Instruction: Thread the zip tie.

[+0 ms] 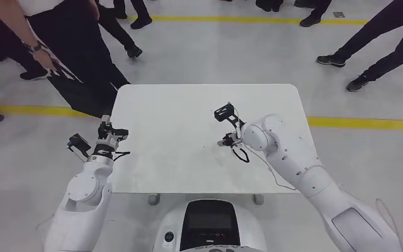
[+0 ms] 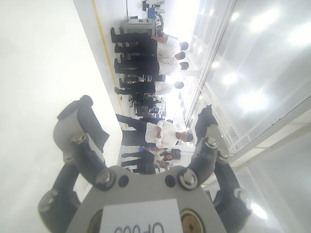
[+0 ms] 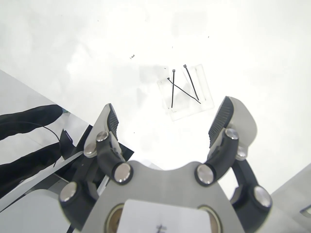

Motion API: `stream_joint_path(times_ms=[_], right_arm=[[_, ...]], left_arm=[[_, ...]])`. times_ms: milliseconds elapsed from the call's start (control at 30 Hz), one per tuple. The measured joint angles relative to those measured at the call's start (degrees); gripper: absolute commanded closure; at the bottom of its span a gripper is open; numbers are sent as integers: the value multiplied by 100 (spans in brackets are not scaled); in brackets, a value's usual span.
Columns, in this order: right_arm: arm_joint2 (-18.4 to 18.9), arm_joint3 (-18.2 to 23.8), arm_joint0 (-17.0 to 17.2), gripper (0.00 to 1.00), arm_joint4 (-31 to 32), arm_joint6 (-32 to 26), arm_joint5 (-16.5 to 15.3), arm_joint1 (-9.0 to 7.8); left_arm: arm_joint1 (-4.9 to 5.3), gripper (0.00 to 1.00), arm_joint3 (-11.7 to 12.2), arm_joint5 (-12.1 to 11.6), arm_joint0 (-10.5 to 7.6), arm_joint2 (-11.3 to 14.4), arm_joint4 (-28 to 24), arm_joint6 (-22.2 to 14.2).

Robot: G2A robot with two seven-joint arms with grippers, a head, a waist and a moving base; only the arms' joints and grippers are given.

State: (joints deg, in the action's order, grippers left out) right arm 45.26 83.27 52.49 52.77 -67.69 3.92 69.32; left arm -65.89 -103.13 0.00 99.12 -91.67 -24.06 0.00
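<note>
Three thin black zip ties [image 3: 173, 90] lie on a clear flat tray [image 3: 207, 90] on the white table [image 3: 73, 25]. Two of them cross each other, and the third [image 3: 192, 82] lies beside them. My right gripper [image 3: 167, 117] hovers open a little short of the tray, with nothing between its ribbed pads [image 3: 220, 117]. From above, the right gripper [image 1: 225, 142] is over the table's middle right. My left gripper [image 2: 144, 117] is open and empty, held level at the table's left edge [image 1: 112, 132], facing out into the room.
The white table [image 1: 189, 107] is bare around the tray. A black cable [image 1: 242, 154] loops from the right wrist. A person in dark trousers [image 1: 75, 57] stands close to the table's far left corner. Other people stand farther off.
</note>
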Motion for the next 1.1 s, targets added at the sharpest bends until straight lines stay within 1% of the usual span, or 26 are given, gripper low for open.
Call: stream_joint_path(times_ms=[100, 167, 1000, 1033, 1100], right_arm=[[-256, -361, -173, 0, 80, 31, 150, 117], [-312, -421, -206, 0, 97, 41, 172, 140], [-303, -410, -200, 0, 94, 40, 166, 136], [-315, -411, -195, 0, 106, 52, 154, 134], [-382, -432, -165, 0, 286, 129, -16, 123]], left_arm=[[0, 0, 0, 0, 0, 0, 0, 0], [0, 0, 0, 0, 0, 0, 0, 0], [0, 0, 0, 0, 0, 0, 0, 0], [0, 0, 0, 0, 0, 0, 0, 0], [0, 0, 0, 0, 0, 0, 0, 0]])
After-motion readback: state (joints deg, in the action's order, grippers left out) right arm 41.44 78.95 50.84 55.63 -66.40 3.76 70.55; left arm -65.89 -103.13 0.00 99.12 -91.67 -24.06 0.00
